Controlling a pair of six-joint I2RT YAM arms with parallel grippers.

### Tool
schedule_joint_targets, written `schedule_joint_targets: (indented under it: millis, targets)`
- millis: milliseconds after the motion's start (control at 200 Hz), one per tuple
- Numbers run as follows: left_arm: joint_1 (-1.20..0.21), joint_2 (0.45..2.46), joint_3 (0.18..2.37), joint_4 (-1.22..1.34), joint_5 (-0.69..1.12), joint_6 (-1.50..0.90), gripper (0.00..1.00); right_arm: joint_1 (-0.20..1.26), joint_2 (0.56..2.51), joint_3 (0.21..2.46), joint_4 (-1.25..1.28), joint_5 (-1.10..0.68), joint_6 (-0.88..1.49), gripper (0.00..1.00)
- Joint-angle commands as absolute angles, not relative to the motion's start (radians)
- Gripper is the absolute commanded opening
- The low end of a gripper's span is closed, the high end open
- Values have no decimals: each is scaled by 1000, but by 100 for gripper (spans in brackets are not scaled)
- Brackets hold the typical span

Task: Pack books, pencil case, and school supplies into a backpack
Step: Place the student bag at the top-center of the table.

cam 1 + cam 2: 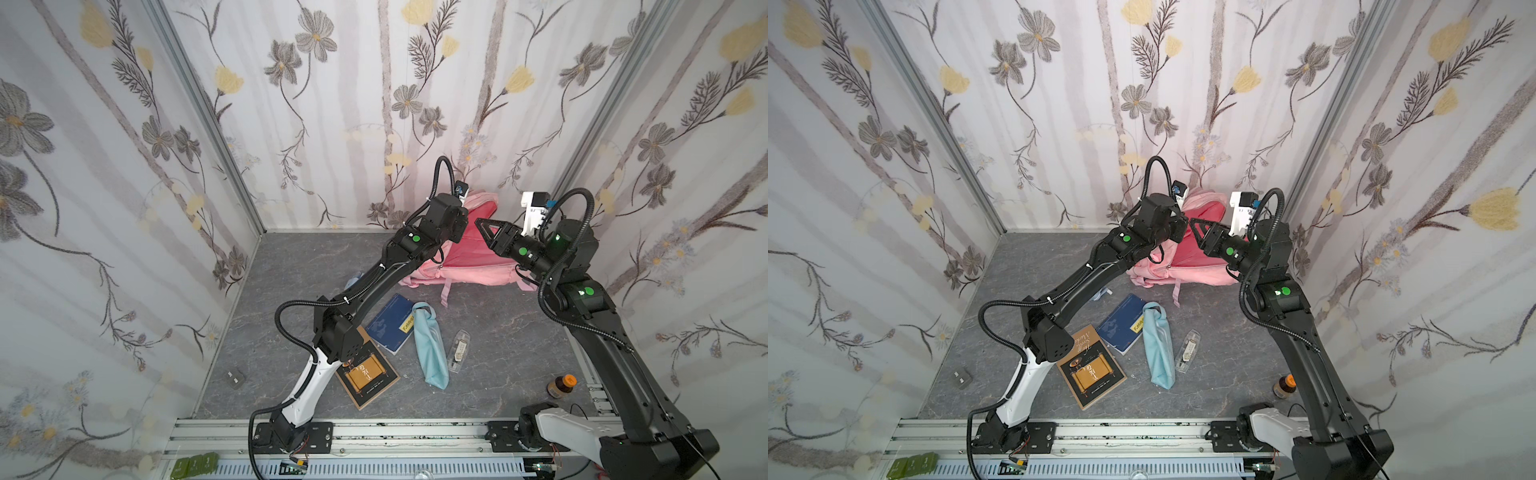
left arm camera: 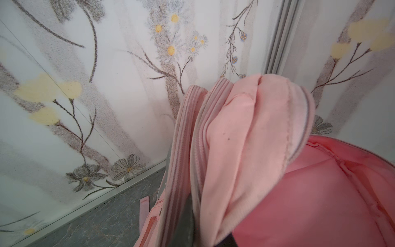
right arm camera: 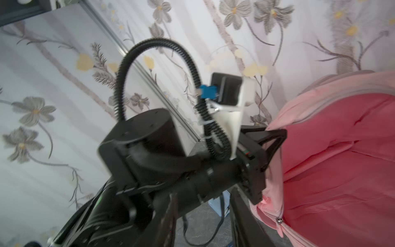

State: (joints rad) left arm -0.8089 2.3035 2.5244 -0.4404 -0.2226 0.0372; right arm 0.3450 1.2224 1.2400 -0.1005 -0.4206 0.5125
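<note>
Floral wallpaper [image 2: 106, 64] behind; left hand [image 2: 205, 226] clamps the backpack [image 2: 245, 132] flap (clear only from its wrist), pink lining [image 2: 320, 192] showing; right hand [image 3: 203, 213] parted, empty.

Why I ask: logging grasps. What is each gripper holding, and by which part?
The left gripper pinches the backpack by the zippered edge of its opened front flap. The right gripper is open, holding nothing.
</note>
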Motion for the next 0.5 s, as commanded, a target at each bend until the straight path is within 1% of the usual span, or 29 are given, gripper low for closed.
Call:
schedule_joint_targets:
  millis: [0,110,205,425,495]
  targets:
    - [-795,2305,2543,-300,-250,1,0,461,1154,1148,-119,-365,293,40]
    - [-793,2312,2534,-296,-212,41,0,531,1079,1003,-79,-363,301,40]
    - [-790,2314,2496,-280,-197,87,0,540,1029,927,-96,-309,341,39]
    - [-797,2340,2407,-222,-109,103,0,540,930,850,-156,-137,378,38]
    - [-812,2364,2410,-206,-96,101,0,540,899,836,-181,-98,405,38]
